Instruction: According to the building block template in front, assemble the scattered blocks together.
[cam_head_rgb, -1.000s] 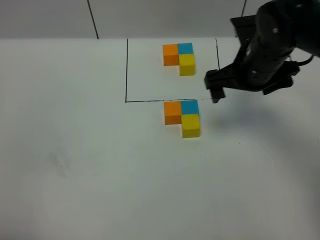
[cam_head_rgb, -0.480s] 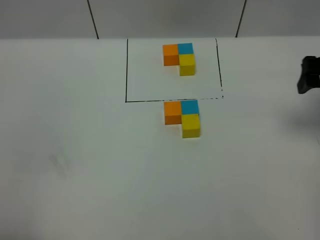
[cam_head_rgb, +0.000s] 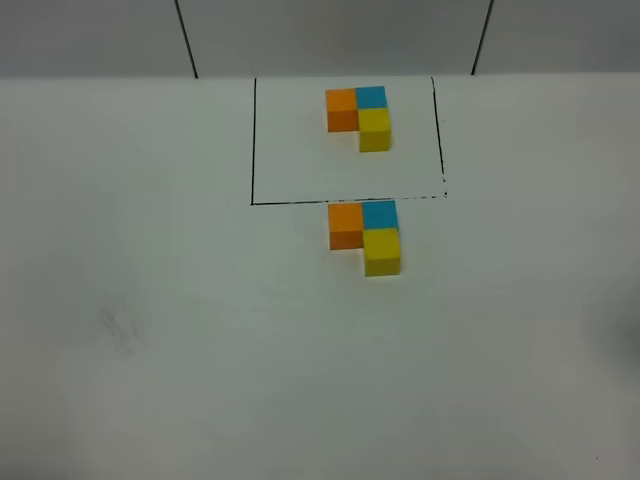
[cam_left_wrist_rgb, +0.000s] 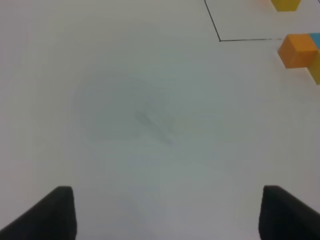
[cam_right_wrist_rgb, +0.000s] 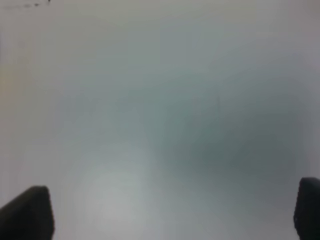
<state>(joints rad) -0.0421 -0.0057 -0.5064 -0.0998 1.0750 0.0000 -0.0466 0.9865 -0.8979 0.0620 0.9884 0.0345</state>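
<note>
We see the left pincer (cam_left_wrist_rgb: 167, 212) in its wrist view only: two dark fingertips (cam_left_wrist_rgb: 57, 210) spread wide apart, released, nothing between them, bare white worktop (cam_head_rgb: 180, 330) below. A faint smudge (cam_head_rgb: 120, 330) marks the worktop on the left side.

Centre of the high view: the building block template (cam_head_rgb: 360, 115) sits inside the black drawn rectangle (cam_head_rgb: 252, 150), near the far edge of the worktop. It is an L: orange and blue side by side running left-right, yellow in front of the blue, so the short leg points toward the near edge.

Just outside the rectangle's near line we have the scattered blocks (cam_head_rgb: 365, 235), already joined: orange block (cam_head_rgb: 346, 224) on the left, touching the blue block (cam_head_rgb: 380, 214), with the yellow block (cam_head_rgb: 382, 250) touching the blue one's near side. Same L, same heading as the template. The orange and blue blocks sit right at the line.

Open worktop all round the assembled trio on the left, right and near sides.

The right pincer (cam_right_wrist_rgb: 172, 215) shows only in its blurred wrist view: tips wide apart, released, holding nothing.
</note>
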